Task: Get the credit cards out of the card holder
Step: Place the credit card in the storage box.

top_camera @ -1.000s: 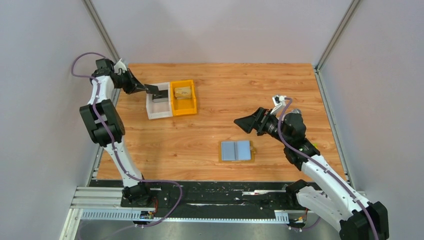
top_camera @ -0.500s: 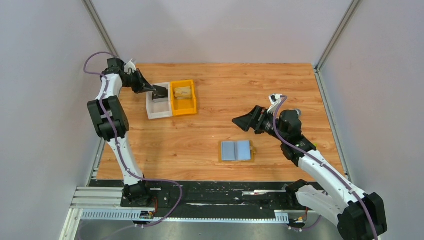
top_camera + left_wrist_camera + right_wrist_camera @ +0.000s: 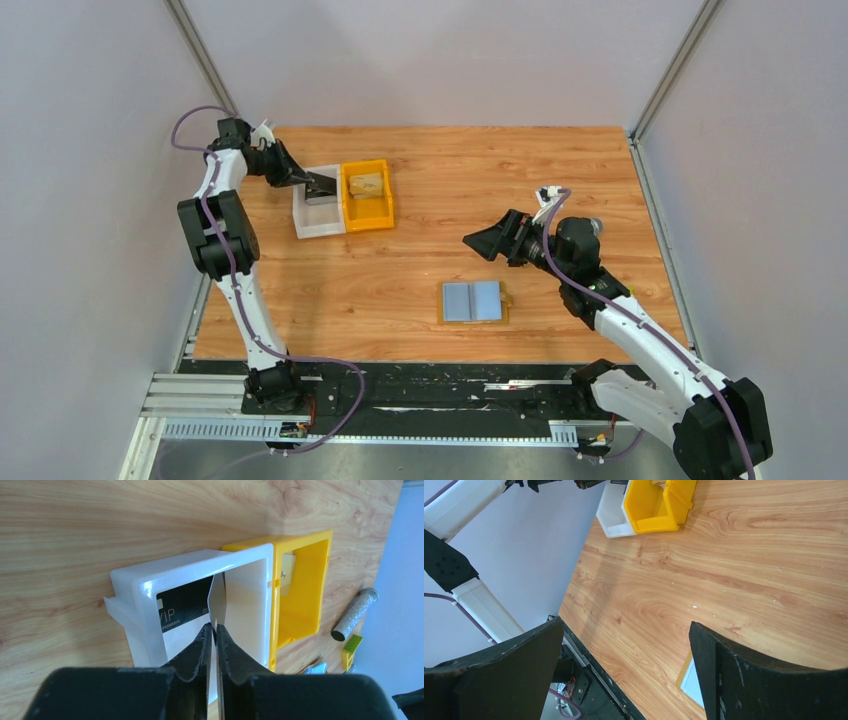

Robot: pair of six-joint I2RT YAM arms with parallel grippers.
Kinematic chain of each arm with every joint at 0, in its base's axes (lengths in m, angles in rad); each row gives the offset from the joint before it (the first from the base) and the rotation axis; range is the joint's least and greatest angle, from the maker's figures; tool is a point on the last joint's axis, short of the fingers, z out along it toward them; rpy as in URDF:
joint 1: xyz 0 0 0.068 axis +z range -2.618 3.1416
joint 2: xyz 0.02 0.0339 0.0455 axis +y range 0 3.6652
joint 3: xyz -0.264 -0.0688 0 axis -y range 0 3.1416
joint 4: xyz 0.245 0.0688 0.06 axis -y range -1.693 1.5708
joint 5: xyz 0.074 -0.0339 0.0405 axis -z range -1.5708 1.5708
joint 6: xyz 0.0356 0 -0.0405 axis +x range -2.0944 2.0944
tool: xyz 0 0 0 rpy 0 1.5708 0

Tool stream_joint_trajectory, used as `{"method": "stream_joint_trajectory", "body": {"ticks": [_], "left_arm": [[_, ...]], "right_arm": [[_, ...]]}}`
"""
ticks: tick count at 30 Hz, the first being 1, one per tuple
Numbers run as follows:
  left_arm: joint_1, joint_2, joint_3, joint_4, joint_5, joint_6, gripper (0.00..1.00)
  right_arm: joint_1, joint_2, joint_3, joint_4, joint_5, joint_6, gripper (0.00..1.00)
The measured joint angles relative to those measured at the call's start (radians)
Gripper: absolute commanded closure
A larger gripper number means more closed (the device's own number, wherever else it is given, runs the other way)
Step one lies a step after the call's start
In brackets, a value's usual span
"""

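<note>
The card holder point(image 3: 474, 301) lies open and flat on the wooden table, its two light-blue panels facing up; one corner of it point(image 3: 689, 680) shows in the right wrist view. My left gripper point(image 3: 322, 185) hangs over the white bin point(image 3: 312, 222). Its fingertips point(image 3: 213, 627) pinch a pale credit card point(image 3: 218, 602) that stands on edge. A black credit card marked VIP point(image 3: 182, 607) lies inside that bin. My right gripper point(image 3: 487, 245) hovers above and right of the card holder, wide open point(image 3: 625, 630), nothing between its fingers.
A yellow-orange bin point(image 3: 367, 207) touches the white bin's right side and holds a tan object point(image 3: 366, 183). A glittery grey cylinder point(image 3: 355, 614) and a small green piece point(image 3: 351, 645) lie past the bins. Grey walls stand close on the left and right.
The left arm's elbow shifted slightly away from the left wall while its gripper stayed over the white bin. The right gripper drifted slightly left.
</note>
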Motion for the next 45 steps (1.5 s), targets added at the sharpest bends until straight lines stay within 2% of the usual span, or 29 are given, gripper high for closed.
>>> {"method": "stream_joint_trajectory", "body": {"ticks": [13, 25, 33, 39, 45], "left_arm": [[-0.003, 0.010, 0.018, 0.016, -0.017, -0.004, 0.62], [-0.006, 0.013, 0.070, 0.010, -0.034, -0.005, 0.60], [-0.006, 0.002, 0.062, 0.010, -0.063, -0.045, 0.60], [-0.018, -0.128, -0.055, 0.010, -0.081, -0.081, 0.60], [-0.095, -0.320, -0.158, -0.005, -0.119, -0.091, 0.60]], "right_arm": [[-0.002, 0.002, 0.000, 0.000, 0.000, -0.002, 0.00], [-0.003, 0.014, 0.003, -0.012, 0.009, 0.003, 0.00], [-0.003, 0.035, 0.076, -0.144, 0.069, 0.000, 0.00], [-0.005, 0.105, 0.173, -0.340, 0.134, -0.036, 0.01], [-0.005, 0.110, 0.181, -0.432, 0.111, -0.046, 0.11]]}}
